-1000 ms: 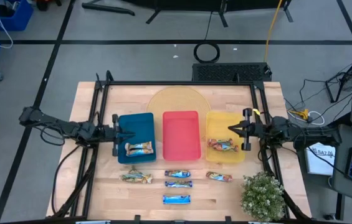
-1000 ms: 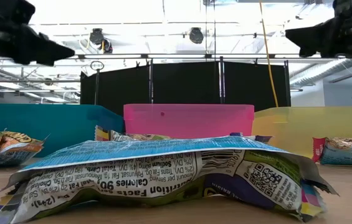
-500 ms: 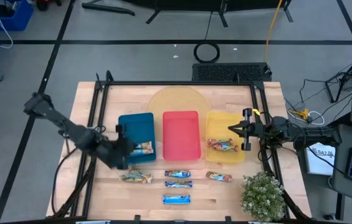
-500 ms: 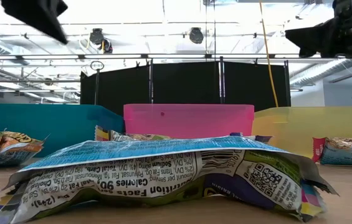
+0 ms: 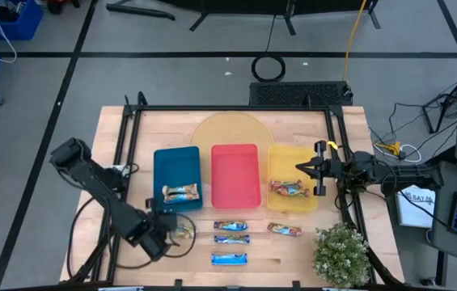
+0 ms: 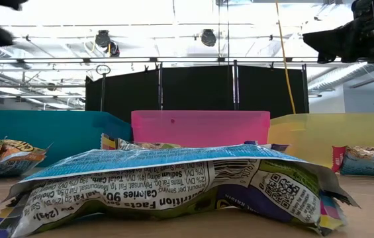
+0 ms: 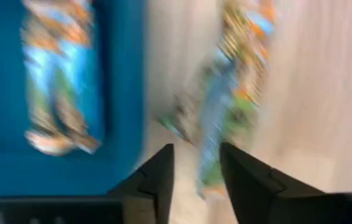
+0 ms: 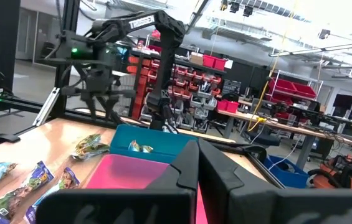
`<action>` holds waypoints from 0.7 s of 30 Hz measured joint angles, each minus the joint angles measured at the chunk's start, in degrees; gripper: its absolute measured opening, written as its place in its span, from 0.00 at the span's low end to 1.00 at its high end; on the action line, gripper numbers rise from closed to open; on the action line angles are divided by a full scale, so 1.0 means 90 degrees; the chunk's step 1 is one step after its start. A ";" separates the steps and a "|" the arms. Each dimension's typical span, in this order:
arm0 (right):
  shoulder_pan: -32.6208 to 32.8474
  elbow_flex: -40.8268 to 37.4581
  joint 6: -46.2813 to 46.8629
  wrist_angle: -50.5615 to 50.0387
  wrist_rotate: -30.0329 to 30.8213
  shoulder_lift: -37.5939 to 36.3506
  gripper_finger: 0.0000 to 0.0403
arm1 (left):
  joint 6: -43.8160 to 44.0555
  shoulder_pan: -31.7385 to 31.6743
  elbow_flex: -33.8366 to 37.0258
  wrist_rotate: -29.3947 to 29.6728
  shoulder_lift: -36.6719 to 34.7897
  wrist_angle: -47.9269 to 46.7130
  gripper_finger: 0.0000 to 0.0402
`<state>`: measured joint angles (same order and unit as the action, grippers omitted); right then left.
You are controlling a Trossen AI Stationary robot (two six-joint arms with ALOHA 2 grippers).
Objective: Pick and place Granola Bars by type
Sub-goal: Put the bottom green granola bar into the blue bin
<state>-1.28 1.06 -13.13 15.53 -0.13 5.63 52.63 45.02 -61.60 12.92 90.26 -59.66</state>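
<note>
High view: the left gripper [image 5: 166, 233] is held over a tan bar [image 5: 181, 232] on the table [image 5: 293, 250], its fingers spread a little. The right gripper [image 5: 313, 168] is parked over the yellow tray [image 5: 313, 202], fingers pressed together.

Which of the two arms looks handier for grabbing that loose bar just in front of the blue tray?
The left one, probably. Its pincer hangs open right at that bar by the blue tray. The right pincer sits far across the table, beside the yellow tray, fingers shut.
</note>
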 joint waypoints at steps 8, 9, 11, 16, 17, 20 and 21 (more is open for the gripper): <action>0.0000 0.0000 -0.0149 0.0005 -0.0001 0.0000 0.00 | 0.0138 0.0472 0.0000 -0.0379 0.0240 0.0474 0.52; 0.0000 0.0000 -0.0169 0.0005 -0.0001 0.0000 0.00 | 0.0111 0.0512 0.0000 -0.0250 0.0240 0.0537 0.52; 0.0000 0.0000 -0.0184 0.0005 -0.0001 0.0000 0.00 | 0.0069 0.0560 0.0003 0.0030 0.0240 0.0643 0.52; 0.0000 0.0000 -0.0185 0.0005 -0.0001 0.0000 0.00 | 0.0000 0.0540 0.0029 0.0464 0.0240 0.0761 0.53; 0.0000 0.0000 -0.0173 0.0001 -0.0001 0.0000 0.00 | -0.0004 0.0524 0.0029 0.0488 0.0252 0.0763 0.53; 0.0000 -0.0002 -0.0172 -0.0034 -0.0001 0.0000 0.00 | 0.0020 0.0469 0.0034 0.0482 0.0267 0.0764 0.53; 0.0000 -0.0002 -0.0172 -0.0050 -0.0001 0.0000 0.00 | 0.0023 0.0454 0.0036 0.0436 0.0267 0.0791 0.53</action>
<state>-1.28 1.04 -14.68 15.08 -0.14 5.63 52.84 49.11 -61.28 16.84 92.66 -52.54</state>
